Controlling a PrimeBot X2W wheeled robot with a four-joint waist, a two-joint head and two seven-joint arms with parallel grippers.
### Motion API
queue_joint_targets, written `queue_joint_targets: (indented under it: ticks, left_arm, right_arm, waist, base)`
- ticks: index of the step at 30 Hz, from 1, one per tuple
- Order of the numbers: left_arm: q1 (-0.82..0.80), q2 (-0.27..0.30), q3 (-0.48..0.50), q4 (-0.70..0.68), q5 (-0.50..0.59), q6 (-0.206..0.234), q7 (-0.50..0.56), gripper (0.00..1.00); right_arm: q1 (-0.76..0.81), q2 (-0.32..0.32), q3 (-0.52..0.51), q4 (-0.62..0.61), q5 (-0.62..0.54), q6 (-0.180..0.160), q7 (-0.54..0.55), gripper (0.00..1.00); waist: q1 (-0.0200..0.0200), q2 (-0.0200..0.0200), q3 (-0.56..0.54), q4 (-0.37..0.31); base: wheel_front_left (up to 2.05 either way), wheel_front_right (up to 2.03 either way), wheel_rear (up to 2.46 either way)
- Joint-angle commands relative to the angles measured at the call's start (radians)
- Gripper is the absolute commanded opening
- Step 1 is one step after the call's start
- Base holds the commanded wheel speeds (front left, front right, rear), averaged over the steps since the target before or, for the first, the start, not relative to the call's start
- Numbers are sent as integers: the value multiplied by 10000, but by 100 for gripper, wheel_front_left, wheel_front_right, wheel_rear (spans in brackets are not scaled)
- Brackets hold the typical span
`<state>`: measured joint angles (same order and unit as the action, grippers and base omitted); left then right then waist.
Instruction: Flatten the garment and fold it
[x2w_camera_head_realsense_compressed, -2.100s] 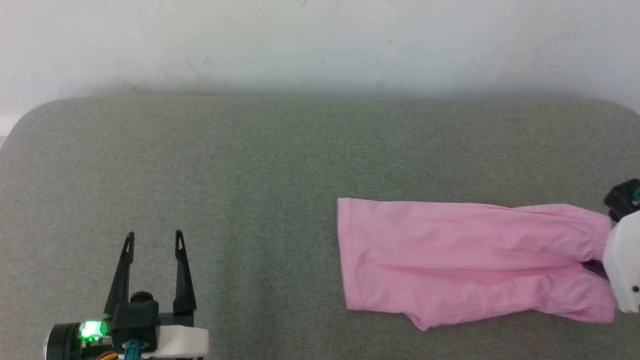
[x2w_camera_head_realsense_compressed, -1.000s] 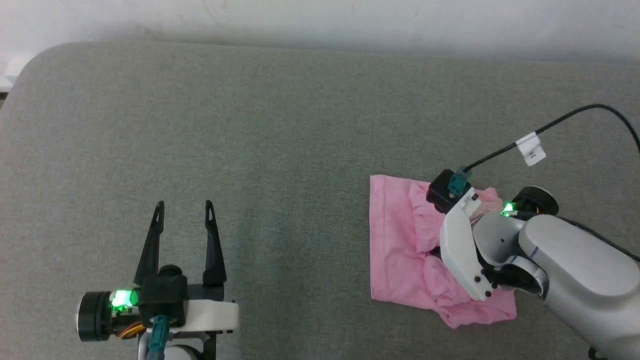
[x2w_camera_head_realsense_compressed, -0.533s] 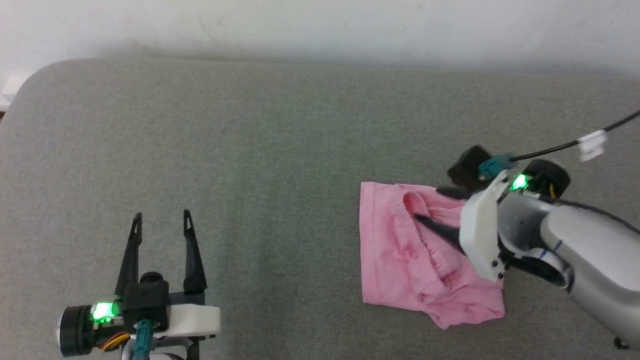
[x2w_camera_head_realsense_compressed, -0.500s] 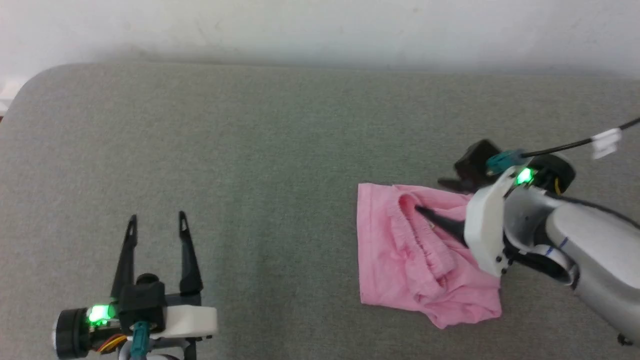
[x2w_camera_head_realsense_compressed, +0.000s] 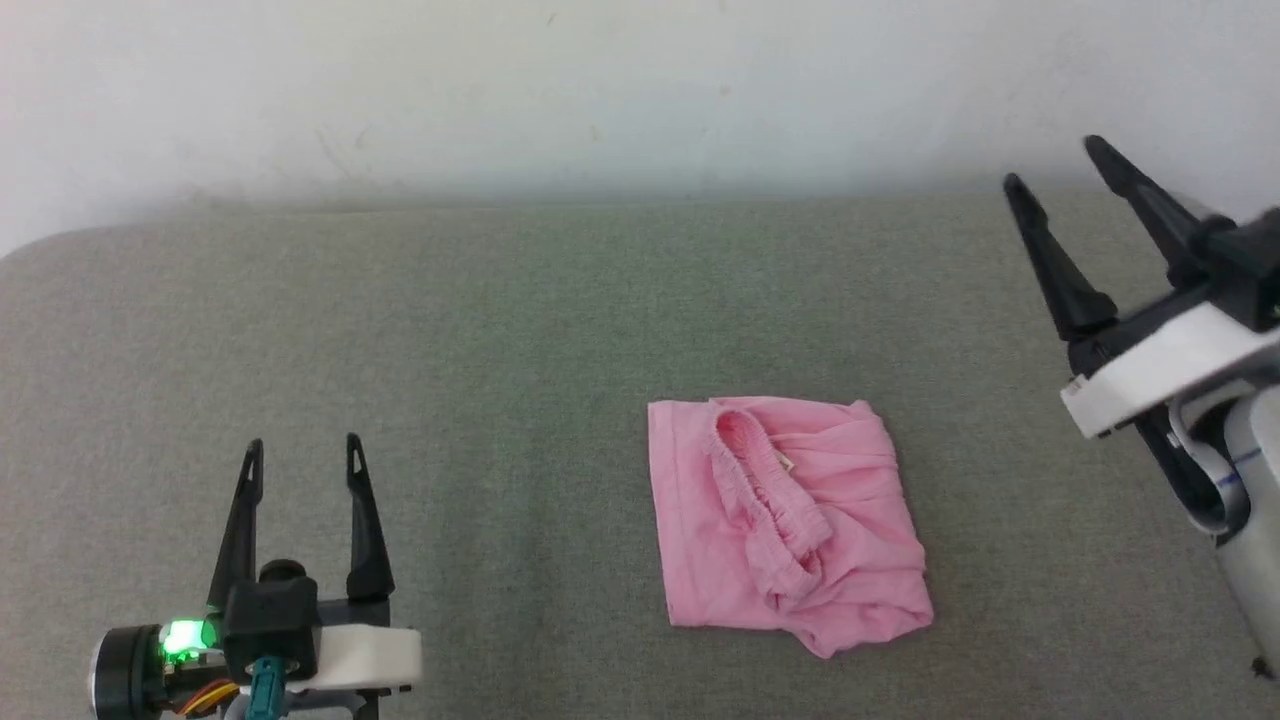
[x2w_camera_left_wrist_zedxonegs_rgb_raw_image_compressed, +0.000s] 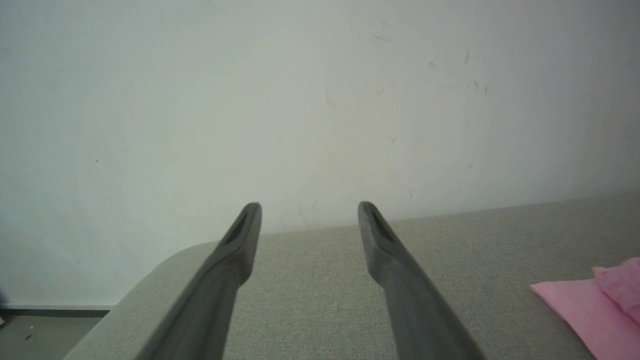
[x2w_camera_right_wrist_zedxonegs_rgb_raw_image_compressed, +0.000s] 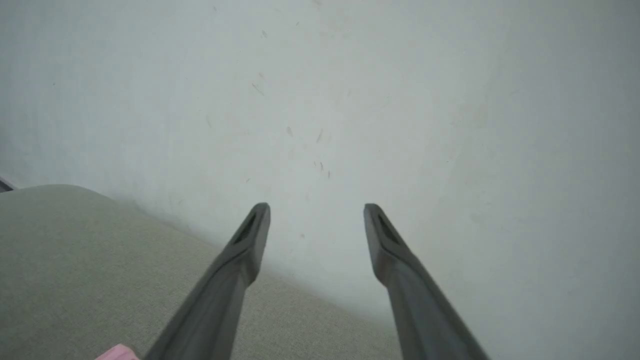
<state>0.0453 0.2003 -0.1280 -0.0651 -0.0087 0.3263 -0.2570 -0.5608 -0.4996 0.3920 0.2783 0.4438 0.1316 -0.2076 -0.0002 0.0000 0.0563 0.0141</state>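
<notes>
Currently the garment (x2w_camera_head_realsense_compressed: 790, 525) lies doubled over on the grey padded surface (x2w_camera_head_realsense_compressed: 500, 330), right of centre in the head view, with the waistband (x2w_camera_head_realsense_compressed: 765, 490) on top and the lower-right corner bunched. Right gripper (x2w_camera_head_realsense_compressed: 1050, 160), upper right: jaws wide apart, empty, raised clear, likely so the fold rests undisturbed. Left gripper (x2w_camera_head_realsense_compressed: 300, 445), lower left: jaws apart, empty, well apart from the cloth.

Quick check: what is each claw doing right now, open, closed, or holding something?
Left claw: open, holding nothing.
Right claw: open, holding nothing, raised clear of the shorts.
</notes>
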Motion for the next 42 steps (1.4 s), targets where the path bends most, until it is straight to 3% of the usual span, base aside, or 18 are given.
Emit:
queue_joint_targets:
  ticks: [1,10,14,17,21,23,34,38,42]
  left_arm:
    - [179,91,31,-47,-75,-59,-47,100]
    - [351,109,118,23,-215,-388,-47,100]
    - [390,76,131,82,-208,-483,-47,100]
    - [414,51,186,106,-203,-508,-47,100]
    - [374,30,229,171,-188,-575,-47,100]
    - [330,4,221,198,-176,-614,-47,100]
    - [53,-186,131,229,-162,-860,-47,100]
    - [-199,-268,93,223,-136,-945,-47,100]
    - [-499,-345,11,254,-94,-1043,-47,100]
  right_arm:
    - [396,313,-420,-39,-324,-9,-172,100]
    - [3508,2909,-3849,-2008,-2481,-9,-536,100]
    - [4745,3786,-4302,-2622,-2906,-9,-539,100]
    - [4932,3903,-4255,-2827,-2983,-9,-540,100]
    - [4056,3307,-3994,-2876,-2533,-9,-478,100]
    - [3382,2741,-3682,-2783,-2116,-9,79,100]
    - [1032,-163,-738,-1150,2023,-9,7559,100]
    - [850,-596,4,-481,3329,-9,9160,100]
    - [866,-495,177,390,4391,-9,9927,100]
  waist:
    - [2,0,-125,-113]
    - [2,0,-262,-58]
    - [2,0,-299,19]
    - [2,0,-297,-8]
    - [2,0,-325,-20]
    - [2,0,-312,16]
    - [2,0,139,610]
    - [2,0,523,887]
    - [2,0,911,1165]
  base:
    - [0,0,0]
    - [0,0,0]
    - [0,0,0]
    - [0,0,0]
    - [0,0,0]
    - [0,0,0]
    - [0,0,0]
    - [0,0,0]
    - [0,0,0]
